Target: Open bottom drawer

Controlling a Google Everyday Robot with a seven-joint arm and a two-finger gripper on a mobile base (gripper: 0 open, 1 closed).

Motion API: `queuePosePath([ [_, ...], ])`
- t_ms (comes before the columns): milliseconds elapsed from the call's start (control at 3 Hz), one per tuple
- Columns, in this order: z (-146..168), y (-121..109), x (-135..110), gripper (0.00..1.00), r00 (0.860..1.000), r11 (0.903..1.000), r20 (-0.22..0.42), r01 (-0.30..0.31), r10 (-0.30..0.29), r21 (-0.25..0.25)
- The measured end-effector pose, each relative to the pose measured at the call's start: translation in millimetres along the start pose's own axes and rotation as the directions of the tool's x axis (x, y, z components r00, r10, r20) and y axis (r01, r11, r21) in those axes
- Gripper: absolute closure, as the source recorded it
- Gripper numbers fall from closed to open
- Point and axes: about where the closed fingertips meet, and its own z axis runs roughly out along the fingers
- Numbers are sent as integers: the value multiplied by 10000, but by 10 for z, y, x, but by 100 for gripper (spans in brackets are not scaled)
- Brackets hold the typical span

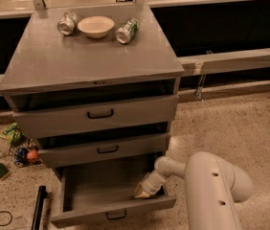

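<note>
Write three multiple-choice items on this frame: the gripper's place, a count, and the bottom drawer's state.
1. Where is the gripper?
A) on the cabinet top
B) inside the bottom drawer
C) at the middle drawer's handle

2. How many cans lie beside the bowl?
A) one
B) four
C) two

3. The bottom drawer is
A) pulled out
B) shut
C) lifted off

1 B: it sits low inside, by the front wall.
2 C: one on each side.
3 A: its grey inside shows.
</note>
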Motion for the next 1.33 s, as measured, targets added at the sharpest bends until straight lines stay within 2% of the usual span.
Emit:
queuePosePath([
  [1333,0,-5,-1,100,10000,10000,0,1,-1,1],
])
